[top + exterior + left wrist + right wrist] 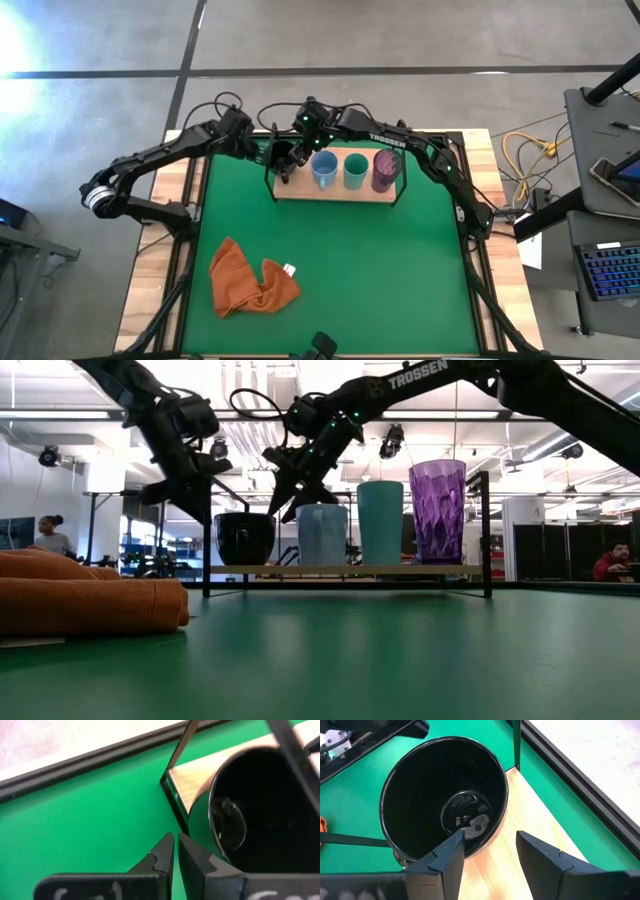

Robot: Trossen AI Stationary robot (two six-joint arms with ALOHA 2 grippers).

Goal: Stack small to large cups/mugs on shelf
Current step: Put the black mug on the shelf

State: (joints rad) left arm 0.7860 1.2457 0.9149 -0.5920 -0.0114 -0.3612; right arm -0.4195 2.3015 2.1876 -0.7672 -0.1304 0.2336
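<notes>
The rectangular light wooden shelf with a thin black frame (337,193) sits in the frame's upper centre in the high view. On it, left to right, stand the black handled mug (243,538), light blue handled mug (323,170), teal green cup (355,171) and taller dark purple tumbler (385,169). The crumpled orange cloth (250,279) lies at lower left.

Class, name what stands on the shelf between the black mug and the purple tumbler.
In the low view, the light blue mug and teal cup stand between the black mug and purple tumbler.
</notes>
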